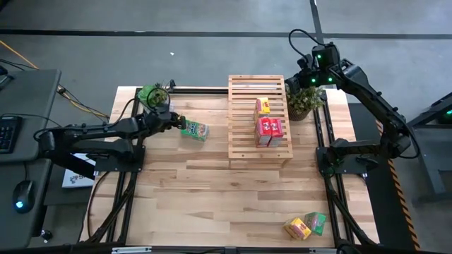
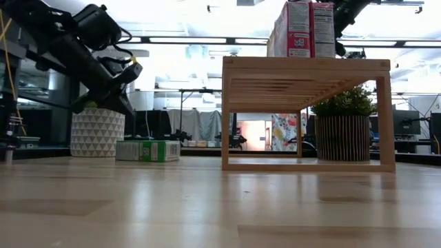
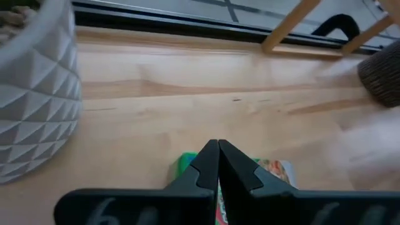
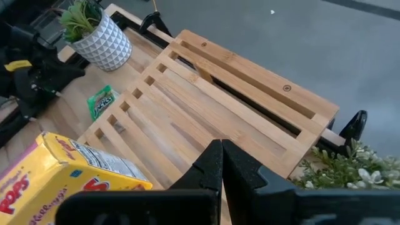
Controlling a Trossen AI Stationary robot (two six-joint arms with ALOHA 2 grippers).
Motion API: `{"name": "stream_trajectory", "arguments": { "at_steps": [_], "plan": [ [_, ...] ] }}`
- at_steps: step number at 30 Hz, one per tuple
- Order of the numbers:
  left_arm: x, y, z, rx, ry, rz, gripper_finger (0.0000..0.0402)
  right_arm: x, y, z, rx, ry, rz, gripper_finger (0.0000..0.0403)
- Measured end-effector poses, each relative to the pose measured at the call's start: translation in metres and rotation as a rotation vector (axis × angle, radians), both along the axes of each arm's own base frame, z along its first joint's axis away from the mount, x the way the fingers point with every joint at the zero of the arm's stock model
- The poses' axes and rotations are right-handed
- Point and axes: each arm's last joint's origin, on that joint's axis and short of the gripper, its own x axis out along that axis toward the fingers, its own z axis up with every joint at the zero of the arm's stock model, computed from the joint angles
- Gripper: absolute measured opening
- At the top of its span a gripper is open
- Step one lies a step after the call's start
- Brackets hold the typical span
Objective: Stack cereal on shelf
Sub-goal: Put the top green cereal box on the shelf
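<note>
A green cereal box [image 1: 194, 130] lies flat on the table left of the shelf [image 1: 240, 144], a slatted wooden rack. My left gripper [image 1: 181, 124] is shut and hovers just above that box's left end [image 3: 185, 162], apart from it. On the shelf stand a yellow box [image 1: 263, 106] and two red boxes [image 1: 268, 132], upright. My right gripper [image 4: 220, 153] is shut, high over the shelf's far right corner, holding nothing. Another yellow box [image 1: 296, 228] and another green box [image 1: 316, 222] lie at the table's near right corner.
A plant in a white faceted pot [image 1: 154, 95] stands close behind my left gripper. A plant in a dark ribbed pot [image 1: 305, 101] stands right of the shelf's far end. Bare tabletop [image 1: 212, 197] lies in front of the shelf.
</note>
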Motion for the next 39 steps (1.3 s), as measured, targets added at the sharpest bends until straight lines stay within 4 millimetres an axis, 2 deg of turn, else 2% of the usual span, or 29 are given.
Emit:
{"name": "stream_trajectory", "arguments": {
  "at_steps": [5, 10, 16, 21, 26, 32, 39],
  "plan": [
    [0.003, 0.001, 0.004, 0.028, -0.035, -0.013, 0.0, -0.002, -0.002, -0.001, -0.039, 0.054, -0.077, 0.0],
    [0.016, 0.006, 0.022, 0.118, -0.11, -0.065, 0.0, -0.005, -0.007, 0.001, -0.099, 0.103, -0.235, 0.0],
    [0.053, 0.02, 0.047, 0.137, 0.03, -0.221, 0.0, -0.011, -0.014, 0.003, -0.131, 0.102, -0.329, 0.0],
    [0.087, 0.028, 0.05, 0.168, 0.112, -0.36, 0.0, -0.015, -0.016, 0.003, -0.127, 0.106, -0.348, 0.0],
    [0.115, 0.031, 0.034, 0.099, 0.123, -0.402, 0.0, -0.015, -0.016, 0.002, -0.115, 0.105, -0.328, 0.0],
    [0.141, 0.024, 0.009, 0.023, 0.153, -0.327, 0.0, -0.015, -0.016, 0.002, -0.114, 0.103, -0.323, 0.0],
    [0.16, 0.019, -0.022, -0.044, 0.212, -0.243, 0.0, -0.015, -0.016, 0.002, -0.125, 0.111, -0.311, 0.0]
  ]
}}
